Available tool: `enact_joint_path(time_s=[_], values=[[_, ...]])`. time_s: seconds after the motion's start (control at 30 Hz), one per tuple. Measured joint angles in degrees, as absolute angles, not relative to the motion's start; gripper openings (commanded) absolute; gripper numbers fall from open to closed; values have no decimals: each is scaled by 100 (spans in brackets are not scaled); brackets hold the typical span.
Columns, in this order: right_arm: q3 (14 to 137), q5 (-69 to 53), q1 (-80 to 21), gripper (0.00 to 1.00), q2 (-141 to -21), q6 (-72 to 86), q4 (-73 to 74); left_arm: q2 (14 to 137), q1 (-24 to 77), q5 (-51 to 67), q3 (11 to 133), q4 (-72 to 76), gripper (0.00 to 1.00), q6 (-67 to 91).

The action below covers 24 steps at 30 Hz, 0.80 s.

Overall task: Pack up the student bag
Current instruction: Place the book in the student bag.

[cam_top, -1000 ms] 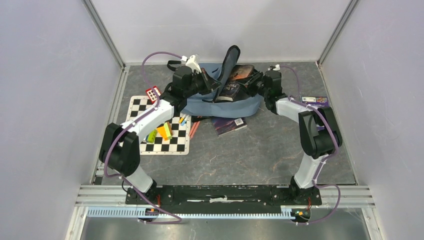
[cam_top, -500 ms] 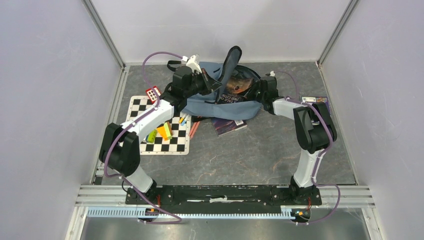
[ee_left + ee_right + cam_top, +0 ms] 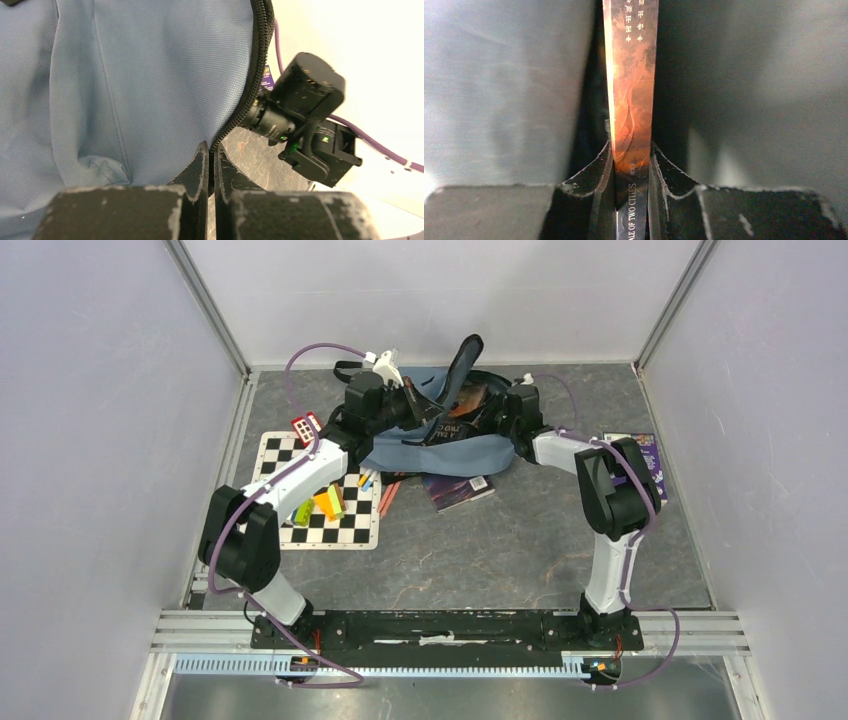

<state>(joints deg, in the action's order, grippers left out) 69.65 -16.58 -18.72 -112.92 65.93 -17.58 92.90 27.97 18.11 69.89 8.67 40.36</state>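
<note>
- Near edge: both arm bases sit on the rail. The left arm [image 3: 290, 480] stretches forward over the mat. The right arm [image 3: 612, 495] rises to a high elbow, then its forearm runs left toward the bag.
- Left side of the counter [image 3: 500, 550]: a checkered mat [image 3: 300, 532] carries coloured blocks [image 3: 326, 503].
- Centre: a loose book [image 3: 456, 490] lies flat, its far edge at the bag's near rim.
- Right side: a purple-covered item [image 3: 646, 452] is partly hidden behind the right arm.
- Far centre: the student bag [image 3: 440, 452] lies on the counter with its mouth open and its flap [image 3: 462, 360] standing up.
- Contents: a rust-and-dark held book [image 3: 630, 100] lies slanted in the mouth, with grey lining on both sides of it.
- The right fingers [image 3: 600, 172] pinch the held book, one on each cover.
- The left fingers [image 3: 202, 170] are pressed together on the bag's zippered rim [image 3: 257, 60], the wrist level beside the flap.
</note>
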Motion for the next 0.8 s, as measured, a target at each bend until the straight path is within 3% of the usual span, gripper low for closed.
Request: enact_joint_path(time_s=[0.1, 0.27, 0.37, 0.67, 0.8], values=[[6963, -1551, -1892, 4, -11544, 6215, -1525, 9312, 2797, 1813, 6989, 869, 2, 4036], [7264, -1573, -1861, 49, -11832, 5739, -1278, 9319, 2797, 1820, 6989, 869, 2, 4036], [7505, -1358, -1903, 67, -11830, 5196, -976, 9319, 2783, 1813, 6989, 869, 2, 4034], [7577, -672, -1914, 86, -11157, 3511, -145, 9317, 2759, 1581, 6969, 722, 2, 4034], [7505, -495, -1811, 90, -10447, 2740, 115, 9303, 2742, 1441, 6930, 572, 2, 4032]])
